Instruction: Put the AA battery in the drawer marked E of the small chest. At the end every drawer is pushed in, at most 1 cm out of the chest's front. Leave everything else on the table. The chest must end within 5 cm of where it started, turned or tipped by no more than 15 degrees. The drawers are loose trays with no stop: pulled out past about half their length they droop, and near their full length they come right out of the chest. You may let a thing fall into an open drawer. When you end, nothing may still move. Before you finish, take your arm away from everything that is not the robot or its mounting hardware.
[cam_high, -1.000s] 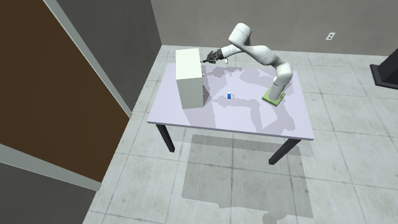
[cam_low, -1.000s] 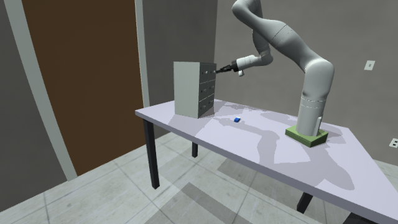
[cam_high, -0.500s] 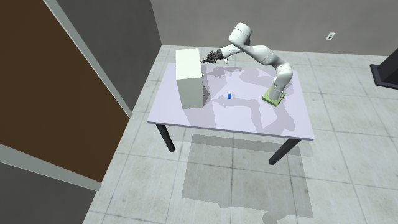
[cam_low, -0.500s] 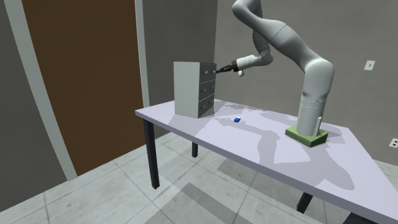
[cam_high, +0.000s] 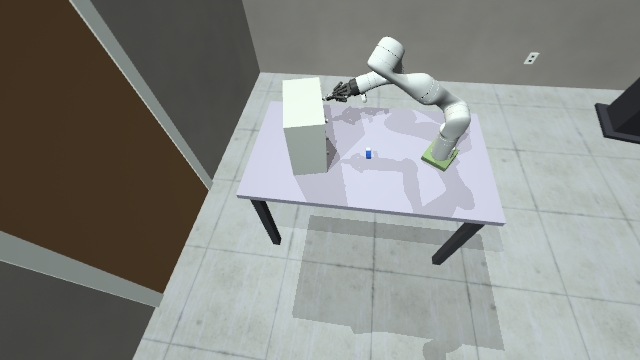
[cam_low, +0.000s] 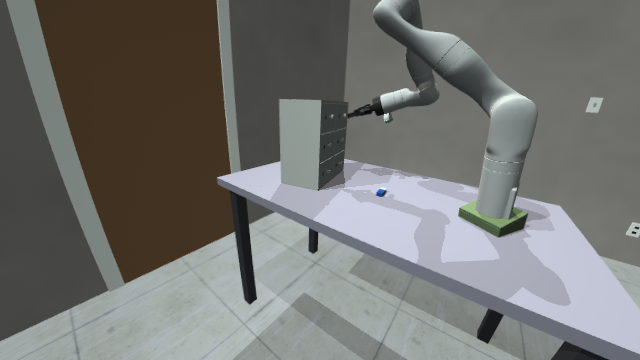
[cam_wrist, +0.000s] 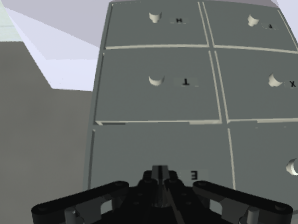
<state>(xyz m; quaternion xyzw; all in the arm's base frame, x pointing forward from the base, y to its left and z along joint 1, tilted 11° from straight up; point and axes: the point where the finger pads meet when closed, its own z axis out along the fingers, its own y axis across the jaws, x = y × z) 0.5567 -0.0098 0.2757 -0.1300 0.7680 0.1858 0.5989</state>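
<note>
The chest (cam_high: 306, 147) (cam_low: 300, 145) (cam_wrist: 224, 124) stands upright at the table's left end. Drawer E (cam_wrist: 145, 145) is its top drawer on the wrist view's left and looks about flush with the front. My gripper (cam_high: 326, 98) (cam_low: 348, 116) (cam_wrist: 159, 175) is shut and empty, its fingertips at or very near drawer E's front, hiding its knob in the wrist view. A small blue and white block (cam_high: 368, 153) (cam_low: 381, 192) lies on the table in front of the chest. I see no separate battery; the inside of drawer E is hidden.
Drawers T (cam_wrist: 130, 100) and H (cam_wrist: 130, 32) share E's column; the drawer marked X (cam_wrist: 250, 95) is in the neighbouring column. All look pushed in, their knobs sticking out. The arm's green base (cam_high: 440, 162) (cam_low: 492, 220) stands at the other end of the table (cam_high: 390, 190) (cam_low: 360, 225).
</note>
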